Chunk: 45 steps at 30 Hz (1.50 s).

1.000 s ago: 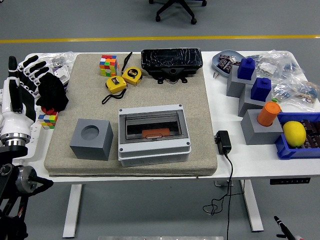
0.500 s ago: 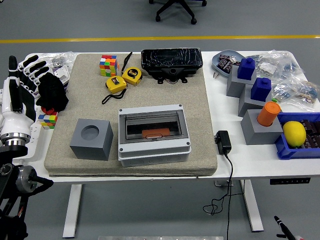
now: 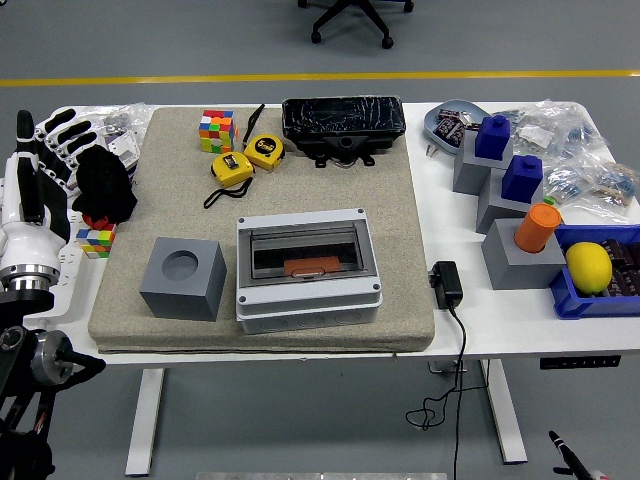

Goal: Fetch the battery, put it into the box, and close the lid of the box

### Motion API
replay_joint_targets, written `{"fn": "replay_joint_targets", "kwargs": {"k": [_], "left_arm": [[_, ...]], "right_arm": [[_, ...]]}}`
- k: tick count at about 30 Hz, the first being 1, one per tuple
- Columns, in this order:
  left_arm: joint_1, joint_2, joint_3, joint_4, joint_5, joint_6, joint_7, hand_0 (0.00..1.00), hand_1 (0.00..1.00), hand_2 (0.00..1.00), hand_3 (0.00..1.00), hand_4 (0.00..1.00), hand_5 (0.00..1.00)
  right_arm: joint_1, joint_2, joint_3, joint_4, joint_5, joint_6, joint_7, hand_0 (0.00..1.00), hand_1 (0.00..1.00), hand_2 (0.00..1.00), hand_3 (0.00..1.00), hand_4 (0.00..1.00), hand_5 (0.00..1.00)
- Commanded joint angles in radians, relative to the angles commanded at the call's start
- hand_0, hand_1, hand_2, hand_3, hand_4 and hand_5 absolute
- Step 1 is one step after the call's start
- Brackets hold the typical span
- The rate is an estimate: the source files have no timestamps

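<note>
Head view: left hand (image 3: 35, 190) at table's left edge, fingers spread, empty; battery (image 3: 343, 124), black, wrapped, at mat's far side, long axis left-right, far-right of that hand; box (image 3: 308, 268) mid-mat, lid down; right hand's tip at bottom-right corner.

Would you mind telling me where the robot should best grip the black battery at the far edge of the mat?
Probably from above, across the battery's short depth near its middle: it lies flat and long, side to side, and the tape measures stand clear of it.
</note>
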Motion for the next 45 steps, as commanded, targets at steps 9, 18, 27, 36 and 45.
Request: {"fn": "replay_joint_targets", "kwargs": {"k": [9, 18, 27, 36, 45], "left_arm": [[0.000, 0.000, -0.002, -0.001, 0.001, 0.001, 0.001, 0.644, 0.671, 0.653, 0.674, 0.996, 0.998], [0.000, -0.001, -0.003, -0.003, 0.003, 0.002, 0.001, 0.643, 0.668, 0.647, 0.670, 0.996, 0.998], [0.000, -0.001, -0.004, -0.003, 0.006, 0.003, 0.002, 0.645, 0.667, 0.647, 0.670, 0.998, 0.998], [-0.002, 0.000, -0.004, -0.003, 0.011, 0.003, 0.004, 0.642, 0.664, 0.646, 0.668, 0.991, 0.998], [0.000, 0.001, -0.002, -0.002, 0.014, 0.004, 0.005, 0.642, 0.665, 0.646, 0.667, 0.988, 0.998]], "right_arm": [[0.000, 0.001, -0.001, 0.000, 0.000, 0.000, 0.000, 0.930, 0.789, 0.739, 0.781, 0.998, 0.998], [0.001, 0.001, -0.001, 0.000, 0.002, -0.001, 0.000, 0.929, 0.788, 0.739, 0.781, 0.998, 0.998], [0.000, 0.002, 0.000, 0.000, 0.000, -0.001, 0.000, 0.930, 0.788, 0.739, 0.781, 0.998, 0.998], [0.002, 0.001, -0.002, 0.000, -0.001, 0.000, -0.002, 0.930, 0.789, 0.739, 0.781, 0.998, 0.998], [0.000, -0.001, -0.003, 0.000, -0.002, 0.001, -0.003, 0.929, 0.788, 0.739, 0.781, 0.998, 0.998]]}}
